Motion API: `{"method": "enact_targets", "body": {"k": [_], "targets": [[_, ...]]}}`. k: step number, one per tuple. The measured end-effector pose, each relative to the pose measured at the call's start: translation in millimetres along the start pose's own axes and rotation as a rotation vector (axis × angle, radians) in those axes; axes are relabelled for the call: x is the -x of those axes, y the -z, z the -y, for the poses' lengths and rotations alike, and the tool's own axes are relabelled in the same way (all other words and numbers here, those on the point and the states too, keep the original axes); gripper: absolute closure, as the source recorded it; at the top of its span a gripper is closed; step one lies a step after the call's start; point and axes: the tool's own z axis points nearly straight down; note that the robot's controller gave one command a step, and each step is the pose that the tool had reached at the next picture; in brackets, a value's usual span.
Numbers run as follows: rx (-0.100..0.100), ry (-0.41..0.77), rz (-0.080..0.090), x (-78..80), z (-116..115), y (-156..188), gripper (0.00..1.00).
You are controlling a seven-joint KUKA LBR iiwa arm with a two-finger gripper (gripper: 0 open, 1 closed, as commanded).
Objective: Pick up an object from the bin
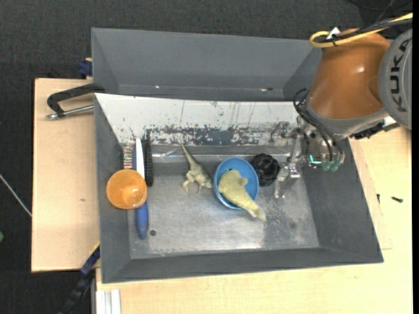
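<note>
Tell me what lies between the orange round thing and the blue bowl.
In the camera view, a small pale toy dinosaur stands between the orange round thing and the blue bowl; a brush lies right beside the orange thing.

Items lying to the view's left of the claw (286, 179). Nearest: a black ball-like object; next, a blue bowl (240, 169), with a pale yellow-green dinosaur toy (239, 195) lying across its lower rim, one end reaching out to a spot below and left of the claw; farther left, a small tan dinosaur figure (195, 176), just beside the bowl; well apart, farthest left, an orange round thing (126, 188) touching a brush (140, 169) with black bristles and a white-and-blue handle.
</note>
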Motion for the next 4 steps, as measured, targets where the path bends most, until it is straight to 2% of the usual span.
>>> {"method": "enact_targets", "body": {"k": [1, 2, 3, 4], "targets": [[-0.006, 0.097, 0.029, -48.9, -61.4, -109.2, 0.0], [-0.001, 0.061, 0.023, 34.3, -69.2, -90.7, 0.0], [0.0, -0.07, 0.015, 36.9, -53.8, -93.3, 0.0], [0.008, -0.35, 0.003, 37.3, -62.6, -112.5, 0.0]]}}
